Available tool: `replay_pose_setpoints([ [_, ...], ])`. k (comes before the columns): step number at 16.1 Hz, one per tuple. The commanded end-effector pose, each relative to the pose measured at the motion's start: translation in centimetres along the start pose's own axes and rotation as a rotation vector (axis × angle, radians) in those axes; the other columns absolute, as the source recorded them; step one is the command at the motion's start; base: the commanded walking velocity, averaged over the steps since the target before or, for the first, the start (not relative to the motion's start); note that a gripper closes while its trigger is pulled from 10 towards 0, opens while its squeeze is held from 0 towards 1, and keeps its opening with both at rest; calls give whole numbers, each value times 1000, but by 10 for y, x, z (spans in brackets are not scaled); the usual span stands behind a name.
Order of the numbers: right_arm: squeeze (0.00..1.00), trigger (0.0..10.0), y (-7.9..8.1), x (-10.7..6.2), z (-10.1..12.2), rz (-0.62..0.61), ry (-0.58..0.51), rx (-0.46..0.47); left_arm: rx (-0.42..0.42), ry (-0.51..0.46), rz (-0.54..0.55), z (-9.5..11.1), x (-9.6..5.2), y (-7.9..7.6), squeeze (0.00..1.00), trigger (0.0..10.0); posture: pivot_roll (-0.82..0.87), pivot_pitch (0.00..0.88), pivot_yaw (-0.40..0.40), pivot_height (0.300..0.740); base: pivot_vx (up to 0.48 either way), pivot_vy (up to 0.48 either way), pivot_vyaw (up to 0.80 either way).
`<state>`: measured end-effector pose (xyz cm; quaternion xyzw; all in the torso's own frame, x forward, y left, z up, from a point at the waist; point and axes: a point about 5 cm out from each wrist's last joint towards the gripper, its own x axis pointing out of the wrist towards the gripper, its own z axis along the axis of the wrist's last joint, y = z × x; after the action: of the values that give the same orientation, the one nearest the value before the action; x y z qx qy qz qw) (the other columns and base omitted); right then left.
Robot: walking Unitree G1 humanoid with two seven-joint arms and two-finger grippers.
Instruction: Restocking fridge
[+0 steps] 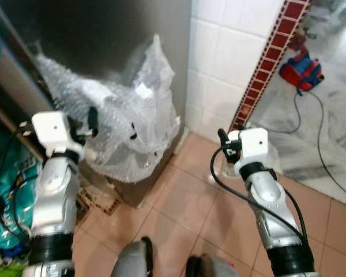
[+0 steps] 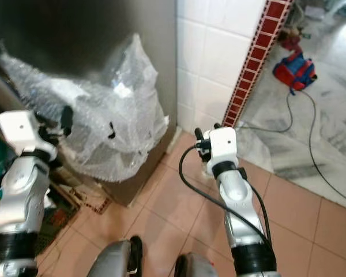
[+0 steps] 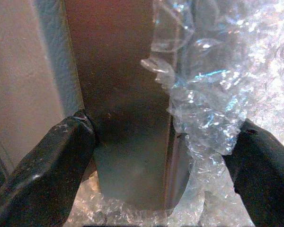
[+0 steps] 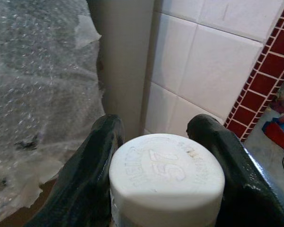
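right wrist view: bottle (image 4: 166, 182) body hidden, cap only

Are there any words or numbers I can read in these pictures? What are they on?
"57": raised on the white cap of the bottle held between the right gripper's fingers.
Raised letters arch above the 57 on the same cap; too faint to read for sure.
The small white sticker on the bubble wrap is too small to read.
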<state>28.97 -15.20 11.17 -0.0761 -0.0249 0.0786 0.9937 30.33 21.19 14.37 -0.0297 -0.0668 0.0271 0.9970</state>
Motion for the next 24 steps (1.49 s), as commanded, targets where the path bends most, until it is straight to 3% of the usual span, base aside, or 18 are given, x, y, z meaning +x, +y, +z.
replay_pose_setpoints([
  [1, 0, 10000, -1, 0, 9, -9, -39, -11, -27, 45, -46, -7, 6, -6, 0, 10000, 51, 157, 10, 740, 0, 0, 0],
  [5, 0, 10000, -3, 0, 10, -13, -40, -20, -127, 118, -259, -19, 13, -36, 0, 10000, 40, 144, 0, 740, 0, 0, 0],
  [7, 0, 10000, -3, 0, 9, -16, -39, -25, -134, 184, -416, -29, 10, -54, 0, 10000, 38, 141, -1, 740, 0, 0, 0],
  [9, 0, 10000, -4, 0, 9, -17, -38, -28, -141, 210, -486, -34, 7, -63, 0, 10000, 35, 140, 0, 740, 0, 0, 0],
  [10, 0, 10000, -4, -1, 9, -21, -36, -30, -165, 248, -569, -37, 3, -72, 0, 10000, 35, 140, 1, 740, 0, 0, 0],
  [16, 0, 10000, -5, 0, 7, -31, -34, -36, -165, 313, -765, -44, -13, -93, 0, 10000, 38, 137, 2, 740, 0, 0, 0],
  [19, 0, 10000, -6, 0, 8, -44, -35, -45, -148, 363, -941, -48, -32, -115, 0, 10000, 40, 136, 3, 740, 0, 0, 0],
  [22, 0, 10000, -9, 0, 9, -68, -41, -57, -120, 358, -927, -49, -31, -116, 0, 10000, 38, 135, 4, 740, 0, 0, 0],
  [24, 0, 10000, -21, 0, 10, -160, -34, -102, -83, 315, -828, -44, -21, -110, 0, 10000, 38, 135, 4, 740, 0, 0, -400],
])
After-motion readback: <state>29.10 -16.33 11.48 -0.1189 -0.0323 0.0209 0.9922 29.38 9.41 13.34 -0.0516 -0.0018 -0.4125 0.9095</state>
